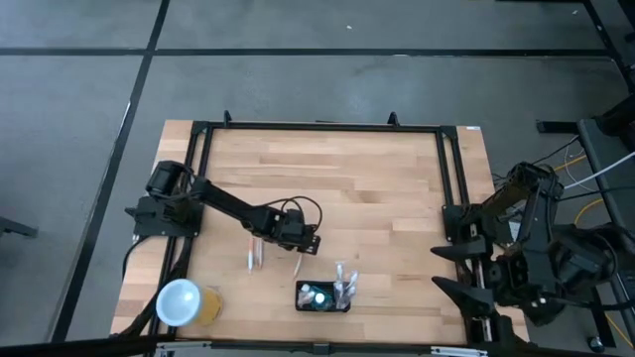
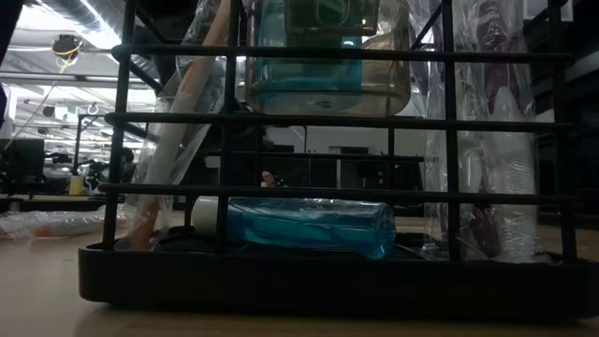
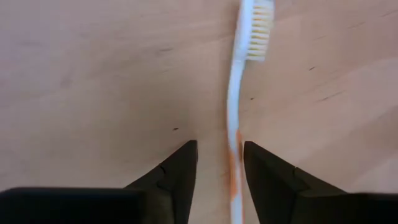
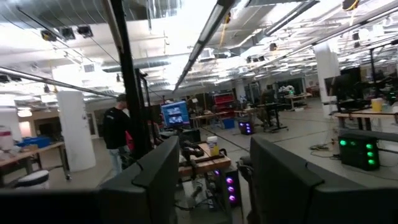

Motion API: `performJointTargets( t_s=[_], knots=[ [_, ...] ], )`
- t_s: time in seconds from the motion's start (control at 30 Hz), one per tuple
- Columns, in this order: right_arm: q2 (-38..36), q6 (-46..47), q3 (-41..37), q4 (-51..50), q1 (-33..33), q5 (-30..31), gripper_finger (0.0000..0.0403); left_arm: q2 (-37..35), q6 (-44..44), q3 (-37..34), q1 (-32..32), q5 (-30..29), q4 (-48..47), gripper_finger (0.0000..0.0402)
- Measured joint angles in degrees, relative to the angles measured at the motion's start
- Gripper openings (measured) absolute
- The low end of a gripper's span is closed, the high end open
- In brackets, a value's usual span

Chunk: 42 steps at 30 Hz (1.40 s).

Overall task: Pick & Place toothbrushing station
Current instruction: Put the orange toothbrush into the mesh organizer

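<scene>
- Near the front edge of the table [image 1: 397, 188], a little right of its middle, the toothbrushing station [image 1: 322, 297] is standing as a small black box, and it is already holding some things: a blue-green bottle [image 2: 309, 227] is lying in it in the low view, and clear-wrapped items [image 1: 345, 285] are leaning at its right end.
- Just behind and to the left of the station, a white toothbrush [image 3: 239, 106] with an orange handle is lying flat on the wood, not yet in the station.
- The left gripper [image 3: 219, 165] is hanging directly over this handle, with its fingers standing partly apart on both sides of it and not clamping it.
- It looks as if the grasp is only beginning; lifting and placing are still waiting.
- Another wrapped toothbrush [image 1: 254, 250] is lying to the left, also outside.
- A yellow cup [image 1: 184, 303] is standing at the front left corner.
- The right gripper [image 4: 211, 180] is waiting partly open beyond the right edge, holding nothing.
</scene>
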Motion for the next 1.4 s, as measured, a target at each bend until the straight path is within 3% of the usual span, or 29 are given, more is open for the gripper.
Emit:
performJointTargets(
  t_s=[0.27,0.73,0.97,1.17,1.4],
  knots=[
    [0.0,0.0,0.0,2.3,1.5,-2.3,0.0201,1.7,4.5,0.9,1.7,0.7,-2.4,0.0086],
    [0.0,0.0,0.0,4.0,1.4,-5.3,0.0201,3.0,11.0,1.0,4.4,-3.5,-2.9,0.002],
    [0.0,0.0,0.0,4.5,1.4,-7.8,0.0201,2.4,18.1,0.8,6.2,-4.3,-1.6,0.0008],
    [0.0,-0.4,0.0,5.1,1.4,-13.1,0.0201,-3.8,27.5,-0.1,6.7,-17.2,2.2,0.0004],
    [0.0,-1.1,0.0,5.6,1.4,-17.2,0.0201,-16.1,35.7,0.1,3.9,-23.7,12.6,0.0003]
  ],
)
